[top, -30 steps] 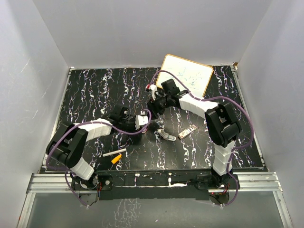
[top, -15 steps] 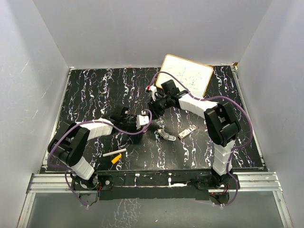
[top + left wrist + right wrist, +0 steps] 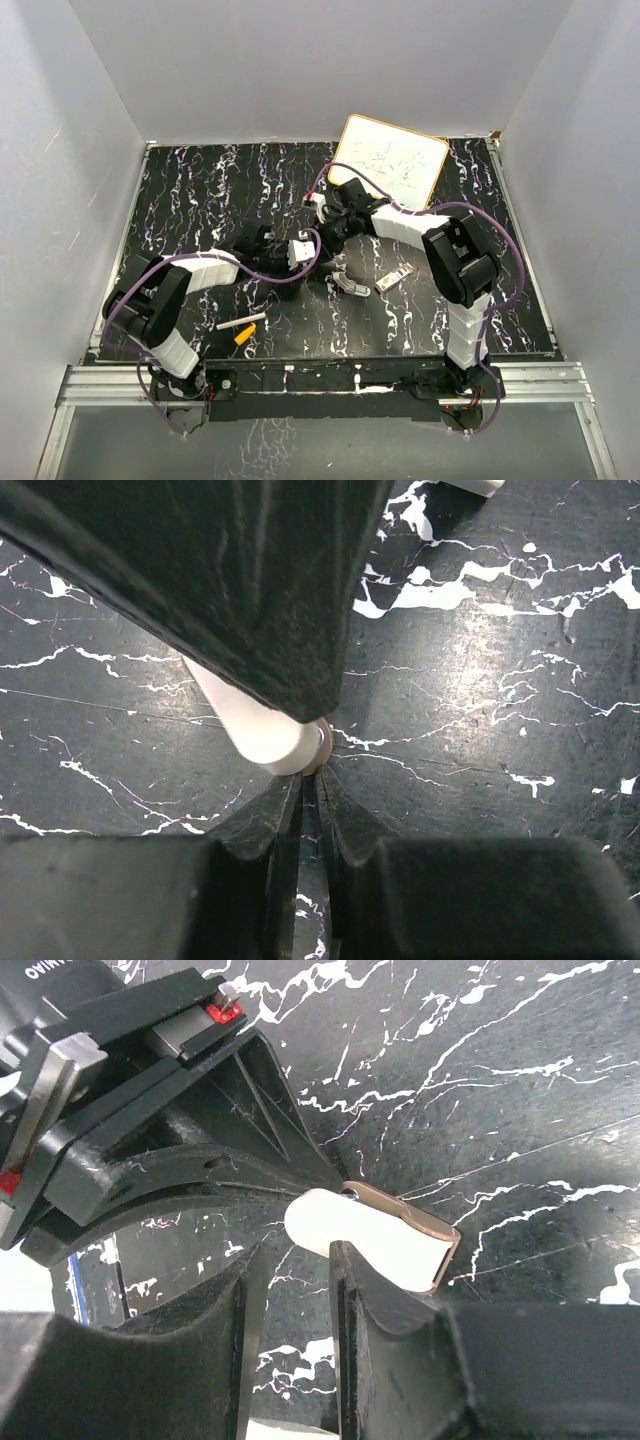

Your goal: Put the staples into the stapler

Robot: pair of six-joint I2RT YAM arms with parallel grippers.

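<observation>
The stapler (image 3: 385, 1245) is a small white bar with a thin tan metal channel riveted at one end. My left gripper (image 3: 312, 775) is shut, its tips pinching that riveted end of the stapler (image 3: 265, 735). My right gripper (image 3: 297, 1250) comes in from the opposite side, partly open, with only table showing between its fingers. Its right finger overlaps the white bar's rounded end. In the top view both grippers (image 3: 318, 243) (image 3: 325, 228) meet at mid-table and hide the stapler. I cannot tell which loose piece holds the staples.
A bent grey-white piece (image 3: 350, 284) and a short tan-and-white strip (image 3: 395, 277) lie just right of the grippers. A white stick (image 3: 240, 322) and an orange piece (image 3: 243, 337) sit near the front left. A whiteboard (image 3: 390, 160) leans at the back.
The right gripper has slid a little left toward the left gripper, and its jaws have narrowed. The left gripper has held still.
</observation>
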